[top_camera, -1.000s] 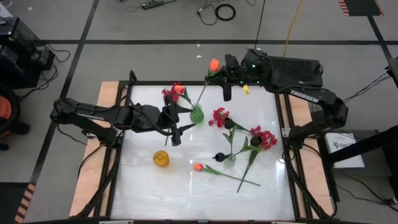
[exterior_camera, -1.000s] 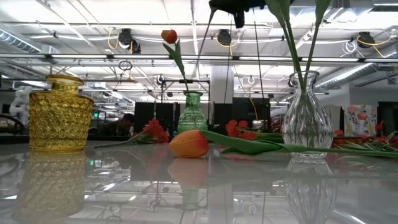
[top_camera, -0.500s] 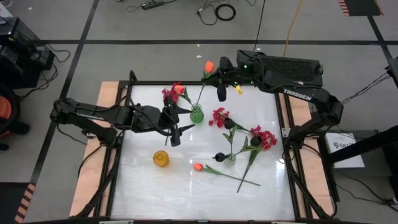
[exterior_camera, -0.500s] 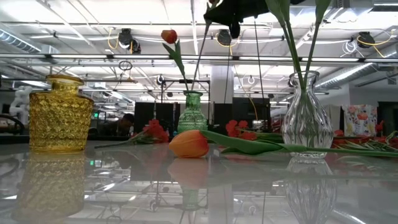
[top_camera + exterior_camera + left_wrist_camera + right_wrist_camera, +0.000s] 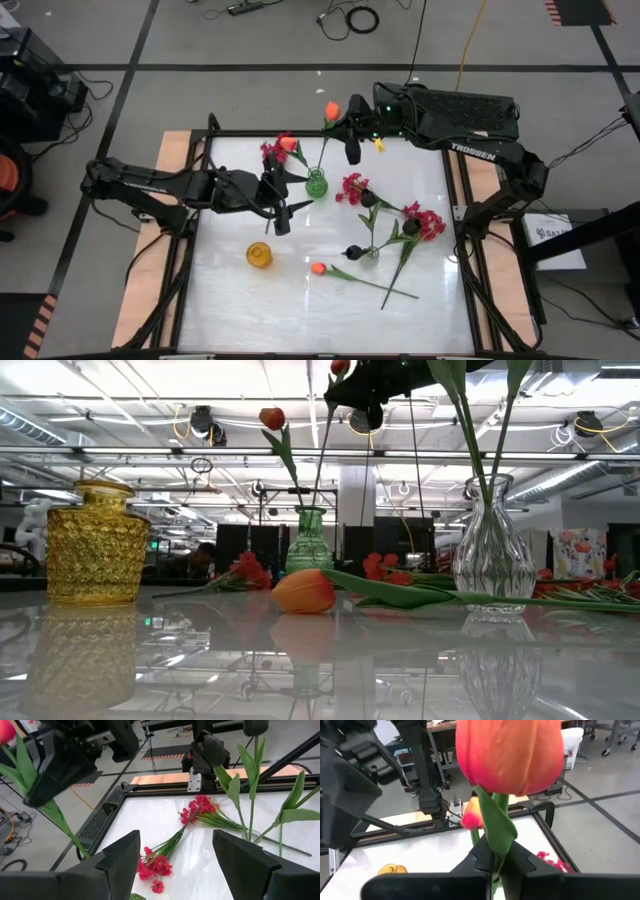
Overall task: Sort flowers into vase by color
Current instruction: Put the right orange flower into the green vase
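"TROSSEN" is on the right arm (image 5: pixel 470 150). Its fingers (image 5: pixel 492 862) squeeze a tulip (image 5: pixel 509 752); left fingers (image 5: pixel 120 857) are apart over the shiny white desk (image 5: pixel 300 310).

We see two arms built of matte black segments with rounded joint housings. The right arm (image 5: pixel 480 150) carries white TROSSEN lettering along its upper link, a small green light near the wrist and a yellow tag beside it. The left arm (image 5: pixel 170 185) is plain black, with thin black cabling along its links. Both bases stand outside the table frame.
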